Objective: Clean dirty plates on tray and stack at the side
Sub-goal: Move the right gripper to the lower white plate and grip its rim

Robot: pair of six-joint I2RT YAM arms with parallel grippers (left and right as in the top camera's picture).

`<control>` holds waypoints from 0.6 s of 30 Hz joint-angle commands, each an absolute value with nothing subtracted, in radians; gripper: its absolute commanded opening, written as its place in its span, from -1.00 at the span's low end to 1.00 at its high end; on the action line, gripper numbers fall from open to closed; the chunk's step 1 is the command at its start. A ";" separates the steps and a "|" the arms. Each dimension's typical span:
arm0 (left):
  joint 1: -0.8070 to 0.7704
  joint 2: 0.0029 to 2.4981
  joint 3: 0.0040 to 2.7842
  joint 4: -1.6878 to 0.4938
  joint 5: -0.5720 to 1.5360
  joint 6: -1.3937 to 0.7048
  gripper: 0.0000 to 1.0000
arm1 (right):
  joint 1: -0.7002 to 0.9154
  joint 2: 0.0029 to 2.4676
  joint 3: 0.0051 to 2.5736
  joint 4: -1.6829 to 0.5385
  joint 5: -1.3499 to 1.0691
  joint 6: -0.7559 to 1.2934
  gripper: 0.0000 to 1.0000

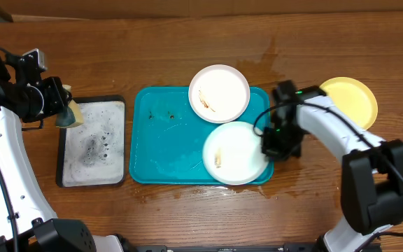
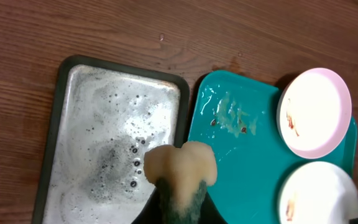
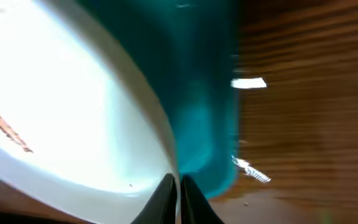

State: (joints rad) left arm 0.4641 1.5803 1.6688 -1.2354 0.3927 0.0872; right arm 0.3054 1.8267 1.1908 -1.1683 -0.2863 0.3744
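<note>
Plates are taken one at a time, it seems, and the near white plate (image 1: 234,152) is the one in hand. Its right rim is clamped between the jaws of the right gripper (image 3: 178,185), which are drawn almost together on the thin edge — a rim grip being the only purchase offered by so shallow a dish. This plate lies at the near right corner of the tray (image 1: 166,150), close to the raised rim, and a small brownish smear is seen left of its centre. Just beyond it, at the tray's far edge, the far white plate (image 1: 219,93) is set, also streaked with brown. The yellow plate (image 1: 350,100) is placed on the table (image 1: 187,42) to the right, well apart from the tray, presumably as the base of the stack. On the other side, a soaked sponge (image 2: 180,168) is gripped firmly by the left gripper (image 1: 61,106) above the soapy black-rimmed tray (image 1: 93,150) — positioned there, it is judged, so that suds can be taken up before the held plate is scrubbed.
</note>
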 commanded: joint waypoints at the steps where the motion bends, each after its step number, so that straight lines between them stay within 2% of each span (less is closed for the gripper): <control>1: 0.457 1.575 1.676 -1.240 0.420 0.116 -0.92 | 0.414 1.827 1.191 -1.111 -0.301 0.479 -0.86; 8: 0.457 1.575 1.676 -1.253 0.420 0.116 -0.92 | 0.601 1.827 1.191 -0.884 -0.289 0.644 -0.86; 12: 0.457 1.575 1.676 -1.257 0.420 0.116 -0.92 | 0.675 1.827 1.191 -0.742 -0.289 0.667 -0.86; 14: 0.456 1.575 1.676 -1.257 0.420 0.116 -0.92 | 0.705 1.827 1.191 -0.701 -0.282 0.666 -0.74; 18: 0.456 1.575 1.676 -1.256 0.420 0.115 -0.92 | 0.709 1.827 1.221 -0.691 -0.216 0.580 -0.64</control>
State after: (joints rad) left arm 0.4641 1.5803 1.6688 -1.2572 0.4011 0.0895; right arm 0.7200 1.8267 1.1912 -0.6899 -0.2710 0.6270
